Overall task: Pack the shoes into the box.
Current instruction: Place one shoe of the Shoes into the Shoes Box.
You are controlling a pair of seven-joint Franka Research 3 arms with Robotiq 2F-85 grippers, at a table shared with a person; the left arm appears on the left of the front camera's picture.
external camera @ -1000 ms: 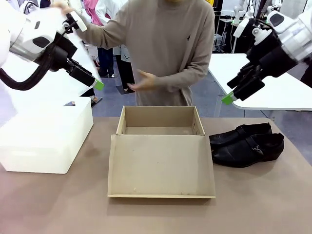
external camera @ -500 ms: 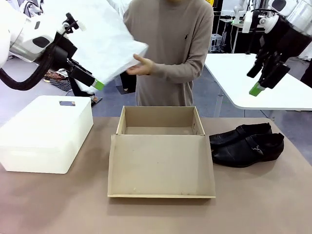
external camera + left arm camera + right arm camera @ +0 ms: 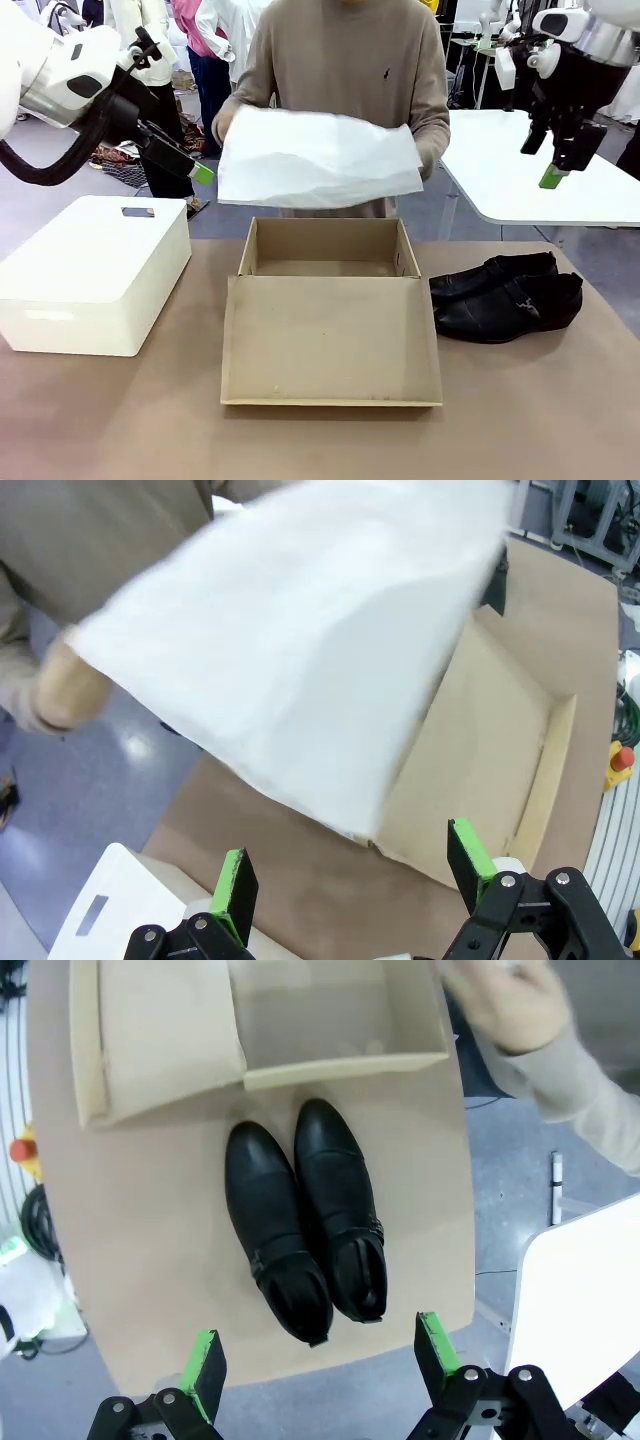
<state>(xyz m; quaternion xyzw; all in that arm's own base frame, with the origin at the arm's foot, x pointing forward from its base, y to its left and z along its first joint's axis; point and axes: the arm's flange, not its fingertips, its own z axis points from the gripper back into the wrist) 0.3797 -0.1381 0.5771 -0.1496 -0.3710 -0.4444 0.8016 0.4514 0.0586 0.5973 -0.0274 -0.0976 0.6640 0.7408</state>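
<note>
Two black shoes lie side by side on the table, right of the tan box. The box stands open and bare inside, its lid flap lying flat toward me. Over the box the person holds a white sheet of tissue paper spread between both hands. My left gripper hangs open high at the left, beside the sheet's edge. High above the shoes, at the right, my right gripper is open and points down at them.
A white rounded plastic box stands at the table's left. A white table stands behind at the right. Other people stand in the background. Brown tabletop lies bare in front of the shoes.
The person brought the white sheet from the upper left down and spread it over the box. My right gripper swung to the right, turning to point downward. The left arm stayed put.
</note>
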